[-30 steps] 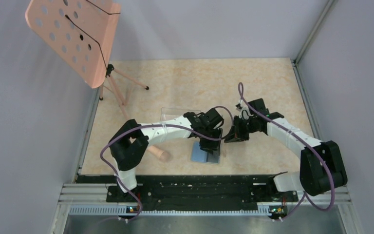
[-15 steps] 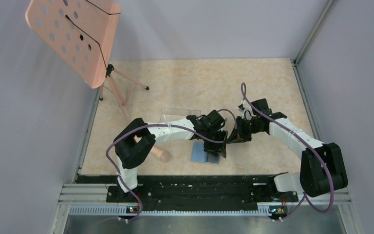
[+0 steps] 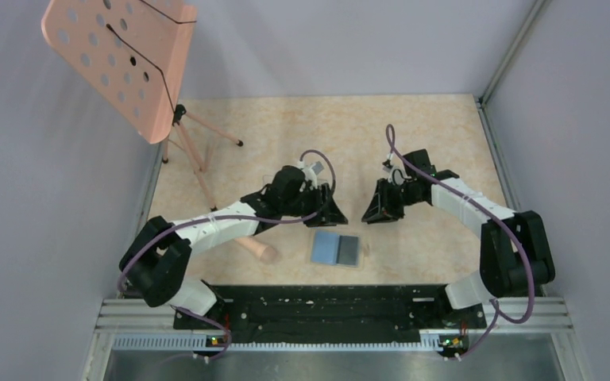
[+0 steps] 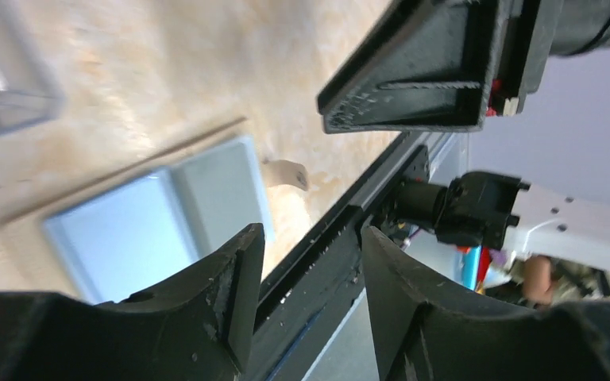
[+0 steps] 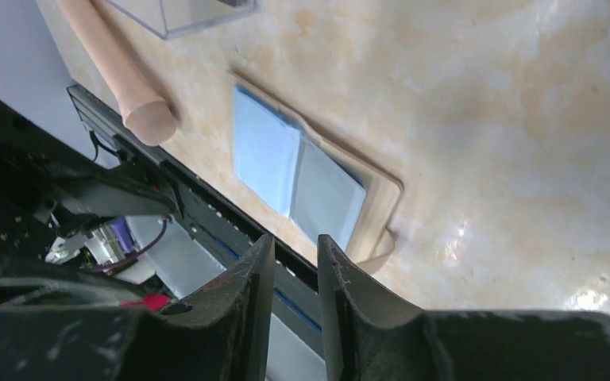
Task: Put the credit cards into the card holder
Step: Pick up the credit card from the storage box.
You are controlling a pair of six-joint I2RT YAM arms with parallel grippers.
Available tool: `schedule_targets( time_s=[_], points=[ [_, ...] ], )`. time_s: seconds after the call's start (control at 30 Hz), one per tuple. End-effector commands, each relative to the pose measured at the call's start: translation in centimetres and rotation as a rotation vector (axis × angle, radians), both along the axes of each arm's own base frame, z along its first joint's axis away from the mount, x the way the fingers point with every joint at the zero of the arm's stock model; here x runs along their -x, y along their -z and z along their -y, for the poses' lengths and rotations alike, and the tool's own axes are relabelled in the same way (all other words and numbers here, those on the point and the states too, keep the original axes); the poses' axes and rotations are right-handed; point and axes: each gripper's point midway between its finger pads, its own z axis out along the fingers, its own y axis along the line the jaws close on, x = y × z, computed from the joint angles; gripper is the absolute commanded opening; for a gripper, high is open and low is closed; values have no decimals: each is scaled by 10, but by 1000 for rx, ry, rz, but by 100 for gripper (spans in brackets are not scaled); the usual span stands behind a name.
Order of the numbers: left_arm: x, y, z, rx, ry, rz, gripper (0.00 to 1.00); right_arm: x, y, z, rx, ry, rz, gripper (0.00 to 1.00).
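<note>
Left hand point(image 4: 310, 236) is released, fingers apart on nothing; right hand point(image 5: 295, 244) is barely parted and also empty. Both hover just behind the holder point(image 3: 327, 248), which lies open, blue-grey side up, on the counter point(image 3: 429, 135). What seems a grey card point(image 3: 350, 252) sits in the holder's half nearer the right hand, and a clear box point(image 5: 183, 17) stands behind the holder.
</note>
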Motion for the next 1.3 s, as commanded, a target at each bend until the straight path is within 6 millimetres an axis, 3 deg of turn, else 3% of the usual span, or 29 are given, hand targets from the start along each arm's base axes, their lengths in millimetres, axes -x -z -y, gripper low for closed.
schedule_targets(
  time_s=[0.0, 0.23, 0.43, 0.57, 0.7, 0.9, 0.97, 1.27],
  points=[
    [-31, -26, -25, 133, -108, 35, 54, -29, -16, -19, -38, -28, 83, 29],
    [-83, -6, -95, 44, -330, -47, 54, -51, -14, -49, -53, -48, 85, 44],
    [-121, 3, -131, -214, -377, -27, 53, -78, -17, -81, -71, -74, 89, 49],
    [-141, 13, -140, -372, -347, -33, 51, -95, -14, -101, -70, -87, 77, 50],
    [-147, 21, -141, -431, -326, -50, 49, -106, -5, -114, -20, -107, 64, 50],
    [-141, 33, -138, -448, -303, -75, 47, -102, 27, -110, 192, -179, 52, 48],
    [-136, 35, -136, -450, -292, -82, 47, -98, 34, -107, 246, -194, 49, 41],
    [-117, 49, -119, -469, -246, -102, 46, -89, 28, -101, 327, -221, 81, 25]
  ],
)
